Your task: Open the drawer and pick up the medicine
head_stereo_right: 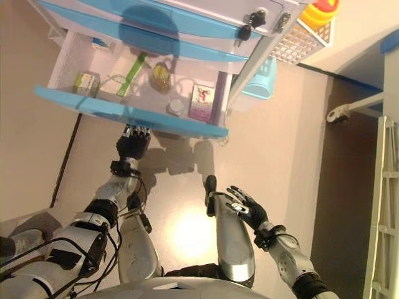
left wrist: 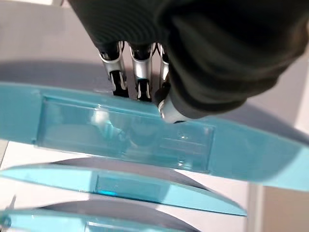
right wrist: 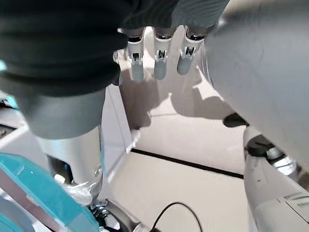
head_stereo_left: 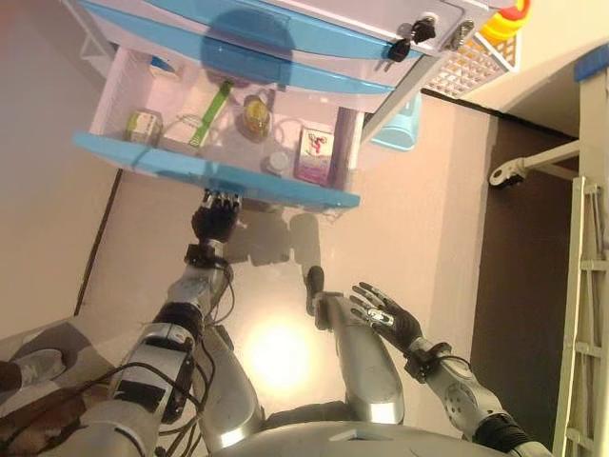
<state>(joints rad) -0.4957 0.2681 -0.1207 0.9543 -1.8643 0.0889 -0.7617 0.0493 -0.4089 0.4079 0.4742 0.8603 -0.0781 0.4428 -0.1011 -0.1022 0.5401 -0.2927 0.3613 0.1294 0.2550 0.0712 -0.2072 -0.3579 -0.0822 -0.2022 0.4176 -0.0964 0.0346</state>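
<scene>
The cabinet's lowest drawer (head_stereo_left: 219, 173) with a blue front stands pulled open. Inside lie a pink box (head_stereo_left: 316, 155), a small yellow jar (head_stereo_left: 255, 114), a round white lid (head_stereo_left: 277, 163), a green strip (head_stereo_left: 215, 111), a white box (head_stereo_left: 181, 133) and a small green box (head_stereo_left: 143, 126). My left hand (head_stereo_left: 214, 224) is at the lower edge of the drawer front (left wrist: 125, 133); its fingers (left wrist: 137, 72) reach behind the edge and its thumb presses the face. My right hand (head_stereo_left: 385, 314) hangs low and open, away from the drawer, holding nothing.
Closed blue-fronted drawers (head_stereo_left: 285, 43) sit above, with keys (head_stereo_left: 409, 38) in the cabinet's side. A light blue bin (head_stereo_left: 400, 124) and a white basket (head_stereo_left: 476, 57) stand to the right. A white frame on a caster (head_stereo_left: 514, 171) is further right. A person's shoe (head_stereo_left: 29, 367) is at lower left.
</scene>
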